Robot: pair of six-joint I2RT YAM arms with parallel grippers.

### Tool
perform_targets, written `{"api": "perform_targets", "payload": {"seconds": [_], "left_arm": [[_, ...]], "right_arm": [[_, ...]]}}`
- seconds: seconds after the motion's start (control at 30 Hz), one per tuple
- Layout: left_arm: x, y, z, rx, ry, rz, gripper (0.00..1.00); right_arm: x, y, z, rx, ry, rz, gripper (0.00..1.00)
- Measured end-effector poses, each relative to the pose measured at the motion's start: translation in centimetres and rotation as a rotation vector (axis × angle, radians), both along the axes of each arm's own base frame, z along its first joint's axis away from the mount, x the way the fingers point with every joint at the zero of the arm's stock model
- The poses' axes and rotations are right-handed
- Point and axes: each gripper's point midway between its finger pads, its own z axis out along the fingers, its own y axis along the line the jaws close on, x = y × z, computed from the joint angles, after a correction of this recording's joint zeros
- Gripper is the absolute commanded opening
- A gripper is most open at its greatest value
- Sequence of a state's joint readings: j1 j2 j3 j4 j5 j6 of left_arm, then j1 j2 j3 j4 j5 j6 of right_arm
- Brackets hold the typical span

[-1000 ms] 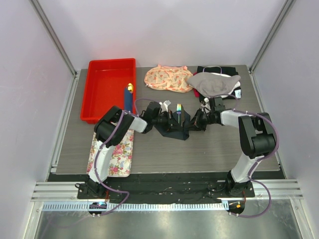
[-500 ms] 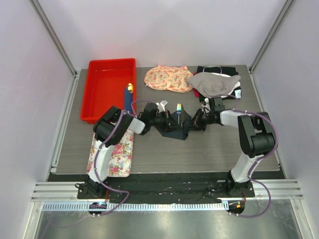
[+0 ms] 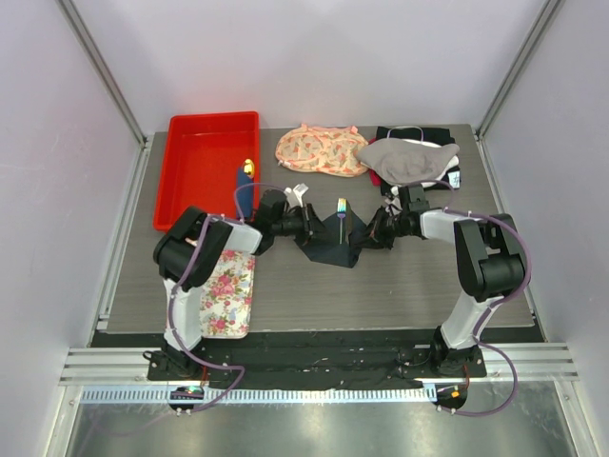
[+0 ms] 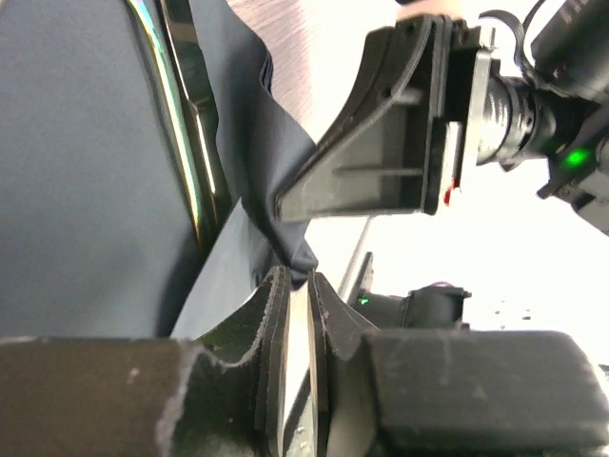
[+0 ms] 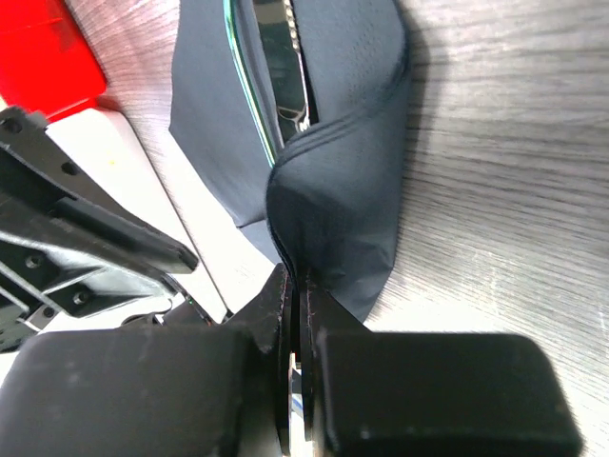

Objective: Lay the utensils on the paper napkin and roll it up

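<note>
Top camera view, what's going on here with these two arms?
Two robot arms are wrapping a dark navy paper napkin around a shiny fork and knife lying on it. The right gripper pinches a folded-up napkin edge shut; the left gripper sits at the opposite edge, its jaws slightly apart.

This is a robotics lab test cell rather than a home or shop. Plain white panel walls (image 3: 314, 57) framed by slanted metal posts (image 3: 100, 67) enclose a grey wood-grain desk (image 3: 409, 286). At the bottom of the frame, two black-and-white arms, left (image 3: 190, 276) and right (image 3: 485, 267), are bolted to an aluminium rail (image 3: 314, 367), with purple cables (image 3: 500, 376) looping from their bases. Unrelated props lie along the upper edge: a red tray (image 3: 214, 117), a floral pouch (image 3: 319, 150) and a grey cloth (image 3: 409, 160).
</note>
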State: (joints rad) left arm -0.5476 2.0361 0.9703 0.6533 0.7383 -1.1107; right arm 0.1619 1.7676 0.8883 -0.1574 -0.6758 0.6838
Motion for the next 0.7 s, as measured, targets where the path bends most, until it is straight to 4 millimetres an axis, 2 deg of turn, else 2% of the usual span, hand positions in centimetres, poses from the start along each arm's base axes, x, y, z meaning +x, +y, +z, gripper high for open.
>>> {"api": "perform_targets", "payload": {"seconds": [0.07, 0.23, 0.47, 0.7], "left_arm": [[-0.3, 0.6, 0.3, 0.031, -0.029, -0.012, 0.31], [-1.1, 1.9, 0.3, 0.102, -0.076, -0.040, 0.34], [-2.1, 3.0, -1.7, 0.185, -0.061, -0.076, 0.17], [-2.2, 2.6, -2.1, 0.199, -0.063, -0.100, 0.15]], "right_arm": [[0.1, 0.0, 0.1, 0.000, -0.004, 0.000, 0.01], [0.1, 0.1, 0.1, 0.000, -0.005, 0.004, 0.01], [0.0, 0.3, 0.1, -0.001, -0.005, 0.007, 0.01], [0.0, 0.4, 0.1, 0.000, -0.006, 0.010, 0.01]]}}
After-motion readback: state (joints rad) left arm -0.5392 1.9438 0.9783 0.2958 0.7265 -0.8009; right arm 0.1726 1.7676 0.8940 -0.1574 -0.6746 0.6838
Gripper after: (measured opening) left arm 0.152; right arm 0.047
